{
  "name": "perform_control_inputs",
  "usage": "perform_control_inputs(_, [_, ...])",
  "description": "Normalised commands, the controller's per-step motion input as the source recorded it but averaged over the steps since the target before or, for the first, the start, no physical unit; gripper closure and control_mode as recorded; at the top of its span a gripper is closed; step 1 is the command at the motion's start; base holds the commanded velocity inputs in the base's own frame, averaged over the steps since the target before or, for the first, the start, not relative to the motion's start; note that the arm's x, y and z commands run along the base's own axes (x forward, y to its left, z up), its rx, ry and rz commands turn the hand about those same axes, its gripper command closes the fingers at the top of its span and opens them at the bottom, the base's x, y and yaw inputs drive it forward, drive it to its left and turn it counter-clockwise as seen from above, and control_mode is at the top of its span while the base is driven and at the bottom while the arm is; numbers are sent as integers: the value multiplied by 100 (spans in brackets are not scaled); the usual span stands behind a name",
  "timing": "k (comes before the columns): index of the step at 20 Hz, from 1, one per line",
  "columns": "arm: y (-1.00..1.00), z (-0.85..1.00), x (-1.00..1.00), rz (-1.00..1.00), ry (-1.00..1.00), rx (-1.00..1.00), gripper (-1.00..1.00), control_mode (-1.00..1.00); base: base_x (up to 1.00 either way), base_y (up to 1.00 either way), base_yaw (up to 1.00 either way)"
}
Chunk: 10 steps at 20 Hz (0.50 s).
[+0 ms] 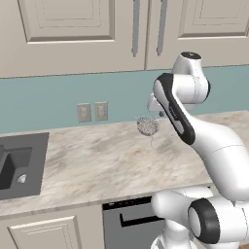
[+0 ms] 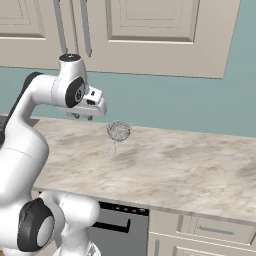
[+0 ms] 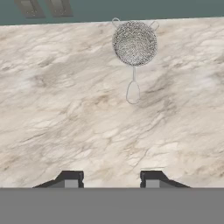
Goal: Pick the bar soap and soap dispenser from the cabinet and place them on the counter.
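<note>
Left base view: beige panelled cabinet doors closed above marbled counter.

Wire-mesh strainer, wall outlets, perhaps sink

Arm bent forward, end effector pointing downward, fingers apart, holding nothing.

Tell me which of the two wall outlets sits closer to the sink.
The left outlet, in the left base view. It is the one on the sink's side; the right outlet beside it lies toward the wire-mesh strainer.
</note>
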Motion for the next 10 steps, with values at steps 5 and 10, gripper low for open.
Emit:
perform_control_inputs(5, [-1, -1, 0, 0, 0, 0, -100, -100, 0, 0, 0])
perform_control_inputs(10, [0, 0, 0, 0, 0, 0, -100, -100, 0, 0, 0])
